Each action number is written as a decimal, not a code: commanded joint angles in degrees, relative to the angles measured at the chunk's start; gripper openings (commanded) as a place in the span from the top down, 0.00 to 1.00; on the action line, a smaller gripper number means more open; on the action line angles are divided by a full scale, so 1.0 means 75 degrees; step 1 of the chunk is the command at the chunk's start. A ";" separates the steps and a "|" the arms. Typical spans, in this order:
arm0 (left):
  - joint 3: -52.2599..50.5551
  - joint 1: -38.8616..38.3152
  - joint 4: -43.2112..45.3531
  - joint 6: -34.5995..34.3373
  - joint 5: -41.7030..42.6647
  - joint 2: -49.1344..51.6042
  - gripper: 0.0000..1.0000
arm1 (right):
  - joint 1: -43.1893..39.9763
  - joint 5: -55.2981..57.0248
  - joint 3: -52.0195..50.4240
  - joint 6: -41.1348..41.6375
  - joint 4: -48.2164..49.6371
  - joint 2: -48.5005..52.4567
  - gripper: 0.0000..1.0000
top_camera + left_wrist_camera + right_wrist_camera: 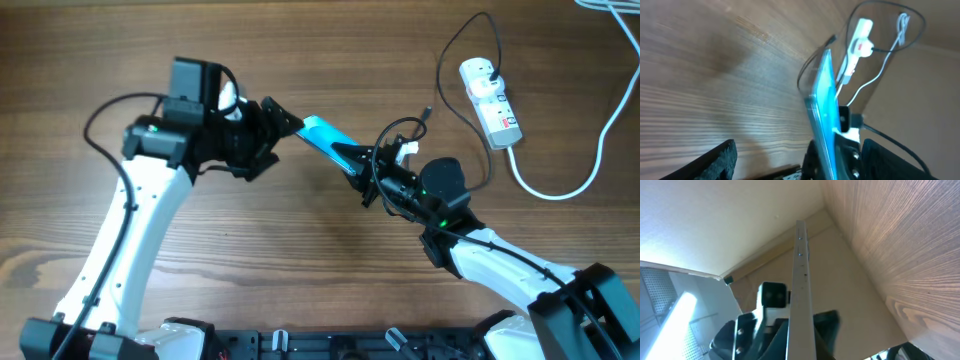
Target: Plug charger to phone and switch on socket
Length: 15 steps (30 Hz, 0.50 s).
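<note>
From overhead, the phone [322, 133] is off the table [300, 260], tilted on edge between the two arms. The right gripper [358, 160] has its fingers clamped on the phone's lower-right end. The left gripper [280, 138] meets the upper-left end with its fingers spread. The socket [492, 100] lies well apart at the upper right, with its white cord [560, 195] curving away. The charger [442, 70] loops from the adapter toward the right gripper, and its tip can be seen just above that gripper.

In the left wrist view the phone [822, 100] stands edge-on between wide-apart fingers [715, 160], with the socket [860, 40] far behind.

In the right wrist view the phone's edge [800, 280] rises up the middle, and that gripper's own fingers are barely visible.
</note>
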 commanded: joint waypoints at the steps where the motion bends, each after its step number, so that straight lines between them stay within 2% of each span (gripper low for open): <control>1: -0.0662 -0.0236 0.0694 -0.0871 0.0105 -0.0003 0.22 | 0.0035 0.0067 0.0248 0.0032 0.0111 -0.0035 0.96; 5: -0.0944 -0.0469 0.1376 -0.1244 0.0125 0.0044 0.23 | 0.0085 0.0050 0.0248 0.0032 0.0108 -0.0035 0.96; 9: -0.0944 -0.0641 0.1818 -0.1530 0.0061 0.0082 0.30 | 0.0111 0.0038 0.0248 0.0026 0.0108 -0.0035 0.96; 11: -0.0944 -0.0708 0.1891 -0.1638 -0.0105 0.0082 0.37 | 0.0111 -0.0023 0.0248 0.0029 0.0108 -0.0035 0.96; 15: -0.0944 -0.0816 0.1979 -0.1641 -0.0178 0.0082 0.42 | 0.0114 -0.0108 0.0248 0.0032 0.0108 -0.0035 0.96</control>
